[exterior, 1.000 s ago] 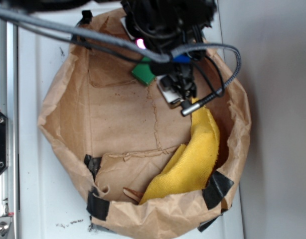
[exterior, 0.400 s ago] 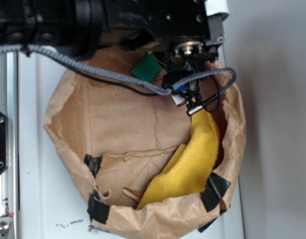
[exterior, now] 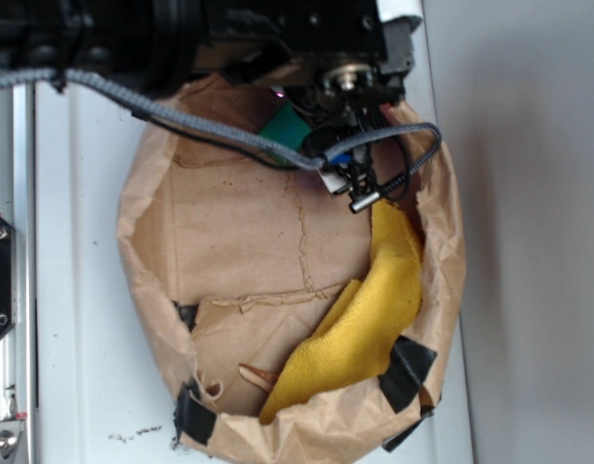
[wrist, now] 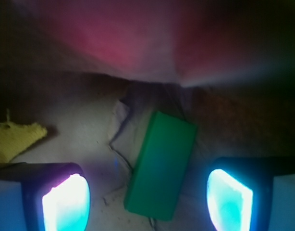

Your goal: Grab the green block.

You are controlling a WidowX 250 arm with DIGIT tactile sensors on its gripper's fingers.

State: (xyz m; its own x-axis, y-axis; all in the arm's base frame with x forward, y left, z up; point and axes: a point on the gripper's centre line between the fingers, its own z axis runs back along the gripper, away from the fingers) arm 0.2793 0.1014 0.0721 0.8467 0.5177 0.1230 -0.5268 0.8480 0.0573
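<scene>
The gripper (wrist: 147,197) stands wide open and empty, its glowing fingertips (wrist: 66,202) flanking the small flat bright green block (wrist: 161,166), which lies tilted between and just ahead of them on the brown paper bag floor (wrist: 80,130); judged advisable: advance slightly, align with the block's long sides, then close.
</scene>
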